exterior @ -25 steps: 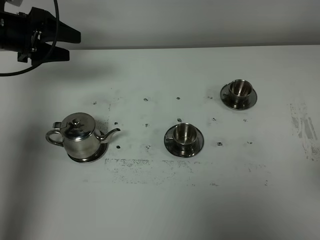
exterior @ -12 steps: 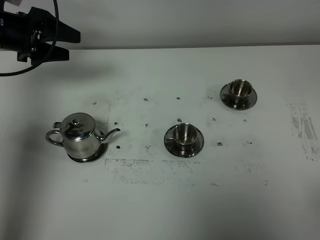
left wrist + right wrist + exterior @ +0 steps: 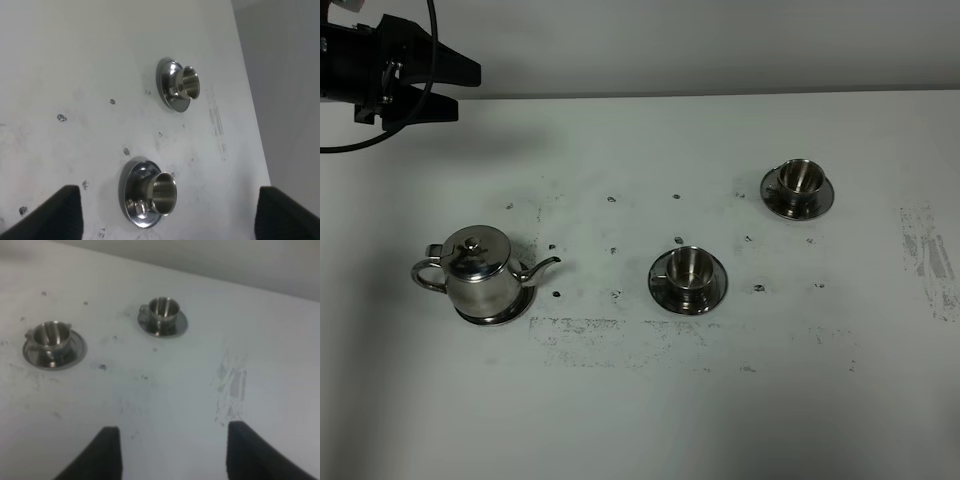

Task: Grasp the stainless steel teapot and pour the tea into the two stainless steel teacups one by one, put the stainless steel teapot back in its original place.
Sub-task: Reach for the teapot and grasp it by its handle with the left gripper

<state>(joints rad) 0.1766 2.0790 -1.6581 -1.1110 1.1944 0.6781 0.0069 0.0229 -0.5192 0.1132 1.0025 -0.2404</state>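
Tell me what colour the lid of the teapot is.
Shiny silver steel; the teapot lid shows best in the exterior high view.

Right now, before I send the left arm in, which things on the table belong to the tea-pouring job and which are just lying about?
Job:
stainless steel teapot
round tray under it
nearer teacup
nearer saucer
farther teacup
farther saucer

Lying about:
no loose objects that I can see
only dark specks and a scuffed smear on the table
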